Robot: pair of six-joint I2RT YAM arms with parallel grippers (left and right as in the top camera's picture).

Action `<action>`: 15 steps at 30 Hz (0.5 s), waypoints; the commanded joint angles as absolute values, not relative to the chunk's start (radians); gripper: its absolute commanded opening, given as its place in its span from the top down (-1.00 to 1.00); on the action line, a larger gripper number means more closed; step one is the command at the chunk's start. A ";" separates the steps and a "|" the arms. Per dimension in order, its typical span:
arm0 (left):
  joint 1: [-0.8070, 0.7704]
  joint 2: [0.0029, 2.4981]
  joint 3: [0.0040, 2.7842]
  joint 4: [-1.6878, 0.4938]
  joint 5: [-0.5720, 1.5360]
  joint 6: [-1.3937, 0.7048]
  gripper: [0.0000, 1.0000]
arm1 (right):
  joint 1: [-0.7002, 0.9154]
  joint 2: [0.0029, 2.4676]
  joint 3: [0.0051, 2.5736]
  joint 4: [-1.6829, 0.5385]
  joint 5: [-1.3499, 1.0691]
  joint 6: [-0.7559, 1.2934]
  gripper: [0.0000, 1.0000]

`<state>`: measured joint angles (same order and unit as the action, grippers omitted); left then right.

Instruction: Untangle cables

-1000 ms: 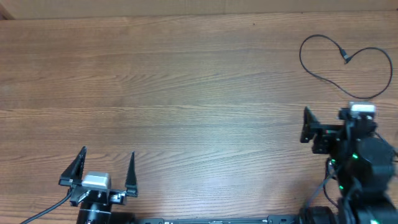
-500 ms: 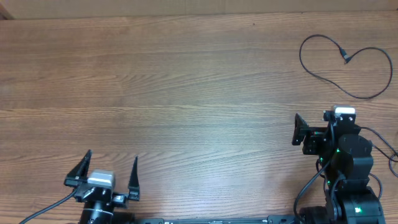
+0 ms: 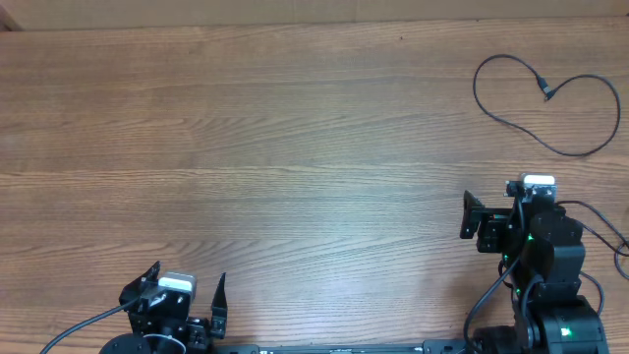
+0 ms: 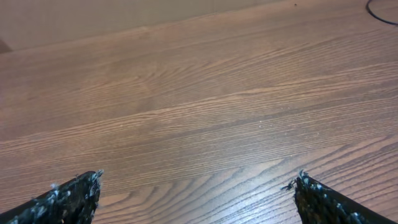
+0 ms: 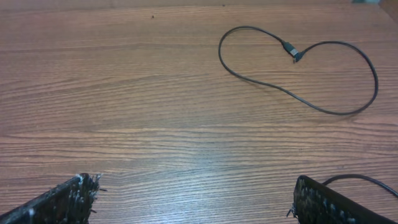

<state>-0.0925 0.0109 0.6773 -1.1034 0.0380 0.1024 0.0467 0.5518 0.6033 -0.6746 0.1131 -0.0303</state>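
Observation:
One thin black cable [image 3: 546, 91] lies in an open loop at the table's far right, its small plug end inside the loop. It shows whole in the right wrist view [image 5: 292, 50], and a short arc of it shows at the top right of the left wrist view [image 4: 380, 5]. My right gripper [image 3: 491, 208] [image 5: 193, 182] is open and empty, well short of the cable. My left gripper [image 3: 189, 270] [image 4: 199, 176] is open and empty at the front left, far from the cable.
Another thin black cord [image 5: 360, 178] runs by my right finger at the front right; I cannot tell whether it is a loose cable or arm wiring. The wooden table [image 3: 295, 147] reaches its far edge at the top of the overhead view.
Both arms have come down toward the table. The right gripper has also shifted a little left, away from the cable. The cable has not moved.

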 commanded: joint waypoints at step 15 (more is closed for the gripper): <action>-0.101 0.005 0.679 -1.103 0.042 0.082 -0.99 | 0.050 0.382 0.593 -0.707 0.132 -0.035 -1.00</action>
